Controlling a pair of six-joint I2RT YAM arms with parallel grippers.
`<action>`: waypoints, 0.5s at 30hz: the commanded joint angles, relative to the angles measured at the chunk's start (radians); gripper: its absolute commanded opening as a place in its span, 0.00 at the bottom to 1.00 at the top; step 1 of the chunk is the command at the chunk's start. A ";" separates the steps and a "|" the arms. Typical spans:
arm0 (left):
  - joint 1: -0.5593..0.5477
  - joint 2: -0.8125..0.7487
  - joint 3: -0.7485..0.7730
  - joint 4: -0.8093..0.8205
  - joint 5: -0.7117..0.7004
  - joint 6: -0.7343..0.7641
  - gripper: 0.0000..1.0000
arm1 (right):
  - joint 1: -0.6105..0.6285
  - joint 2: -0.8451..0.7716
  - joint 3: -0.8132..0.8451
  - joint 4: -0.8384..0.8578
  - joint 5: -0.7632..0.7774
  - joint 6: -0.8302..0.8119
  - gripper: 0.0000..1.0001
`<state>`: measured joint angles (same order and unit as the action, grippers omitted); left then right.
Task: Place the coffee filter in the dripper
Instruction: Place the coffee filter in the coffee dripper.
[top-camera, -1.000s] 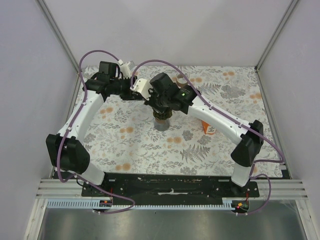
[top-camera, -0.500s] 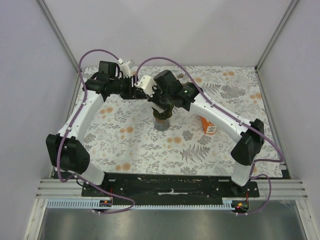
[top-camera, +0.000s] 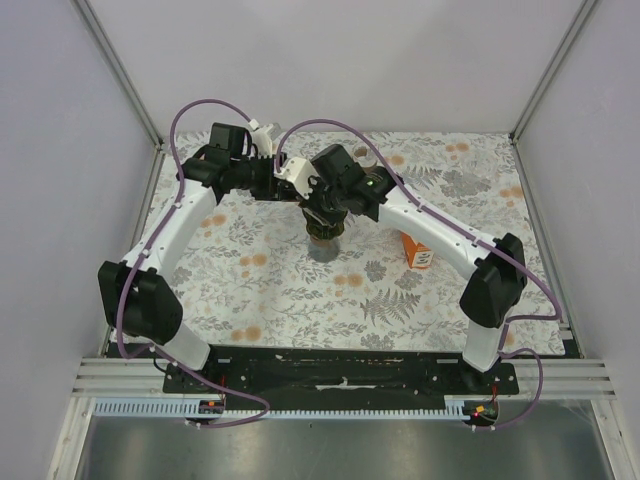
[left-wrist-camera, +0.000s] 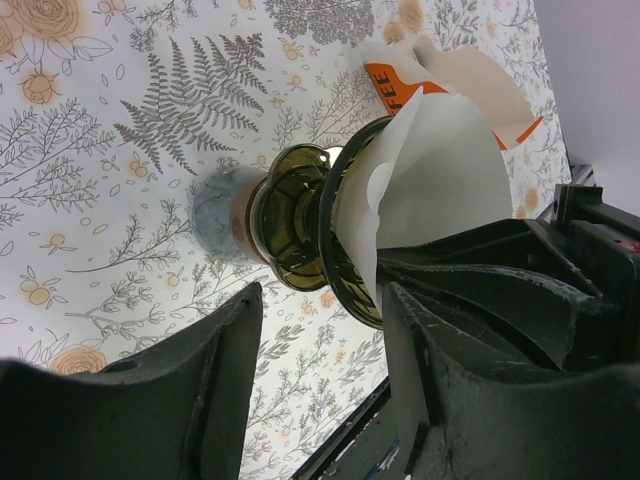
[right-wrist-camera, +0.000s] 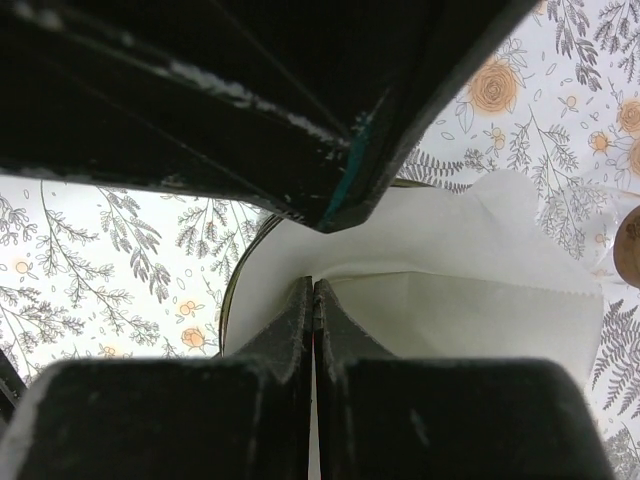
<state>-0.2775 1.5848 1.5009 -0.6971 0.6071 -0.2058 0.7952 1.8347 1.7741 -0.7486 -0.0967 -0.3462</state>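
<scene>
1. The dripper (left-wrist-camera: 290, 225), dark green glass, sits on a round grey vessel (left-wrist-camera: 212, 215) on the floral tablecloth (top-camera: 250, 290).
2. The white coffee filter (left-wrist-camera: 430, 180) stands in the dripper's mouth, and its upper edge rises above the rim.
3. The right gripper (right-wrist-camera: 313, 300) is directly over the dripper. Its fingers are pressed together with only a thin seam between them, and the filter's paper wall runs into that seam.
4. The left gripper (left-wrist-camera: 322, 300) hovers beside the dripper on its left. Its jaws are partly open and hold nothing, and the dripper shows through the gap.
5. An orange carton (top-camera: 418, 254) stands to the right of the dripper, apart from it.
</scene>
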 joint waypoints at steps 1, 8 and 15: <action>-0.009 0.003 -0.002 0.050 -0.001 -0.021 0.56 | -0.001 0.003 0.007 0.029 -0.035 0.016 0.00; -0.012 -0.009 0.013 0.022 -0.026 0.009 0.54 | -0.008 -0.054 0.039 0.029 -0.057 0.027 0.00; -0.012 -0.014 0.019 0.019 -0.021 0.019 0.53 | -0.042 -0.104 0.044 0.046 -0.098 0.062 0.04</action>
<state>-0.2859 1.5852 1.4986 -0.6922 0.5827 -0.2050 0.7723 1.8072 1.7752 -0.7460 -0.1589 -0.3149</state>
